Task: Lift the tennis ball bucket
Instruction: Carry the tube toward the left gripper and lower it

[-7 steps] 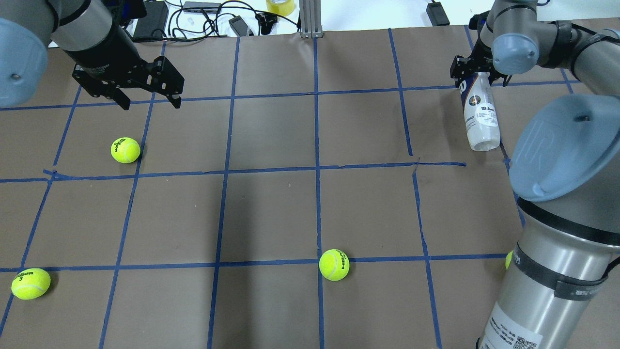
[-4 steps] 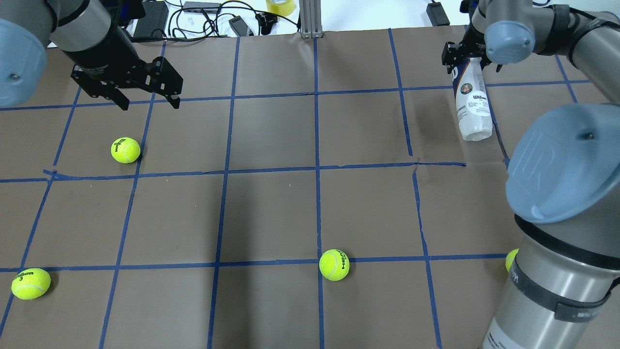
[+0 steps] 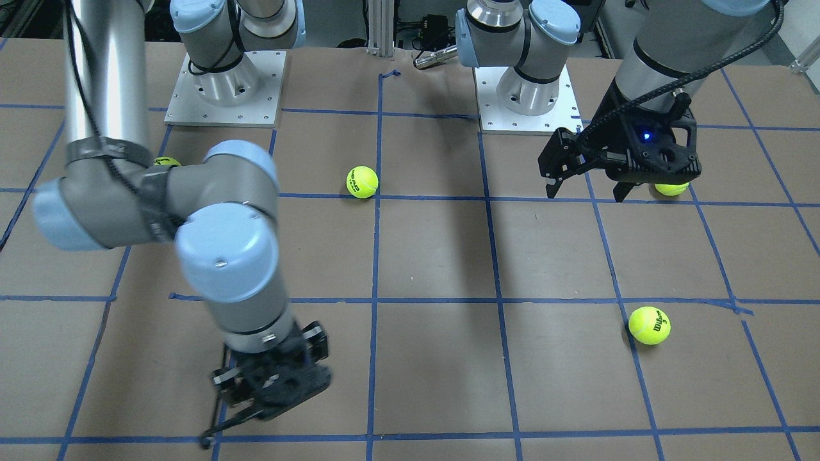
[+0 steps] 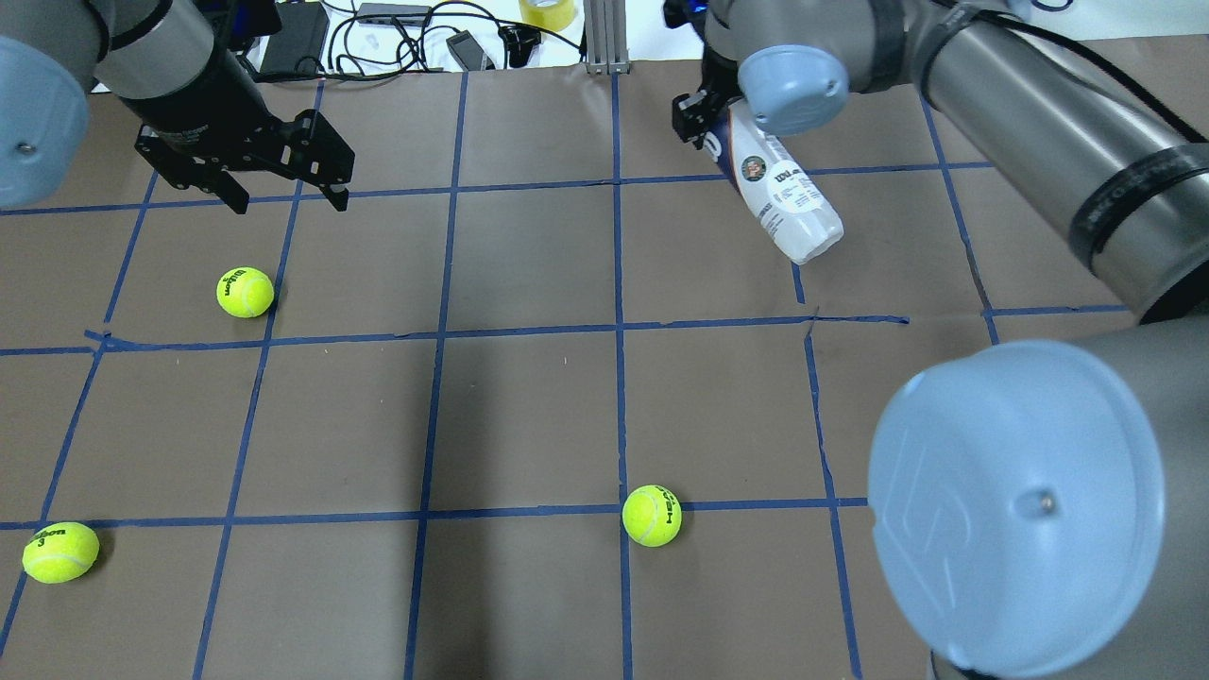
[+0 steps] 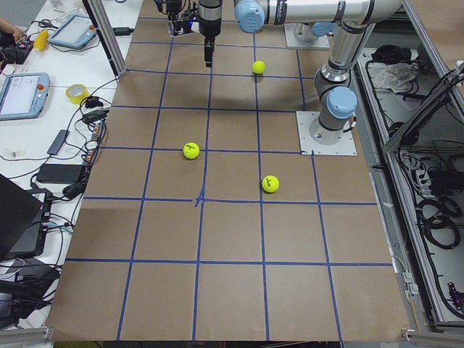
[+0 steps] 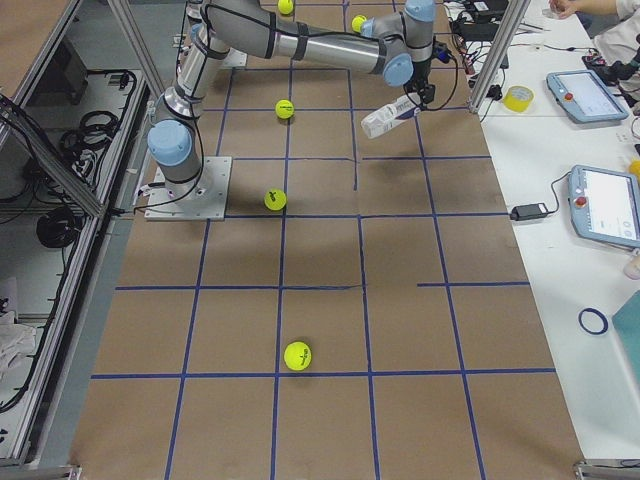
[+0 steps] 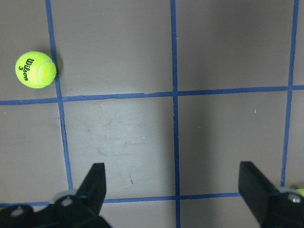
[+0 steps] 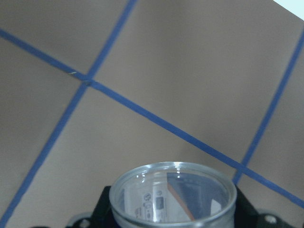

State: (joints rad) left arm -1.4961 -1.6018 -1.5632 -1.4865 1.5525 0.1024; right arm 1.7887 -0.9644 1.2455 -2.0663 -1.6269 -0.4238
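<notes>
The tennis ball bucket is a clear can with a white and navy label. My right gripper is shut on its upper end and holds it tilted in the air over the far middle-right of the table. It also shows in the exterior right view. In the right wrist view its open mouth faces up toward the camera. My left gripper is open and empty above the far left, beyond a tennis ball. In the left wrist view its fingers are spread wide over bare table.
More tennis balls lie at the near left and near the middle. Blue tape lines grid the brown table. Cables and devices lie beyond the far edge. My right arm's elbow fills the near right of the overhead view.
My right gripper has carried the bucket leftward from the far right toward the far middle and tilted it more. The left gripper has barely moved.
</notes>
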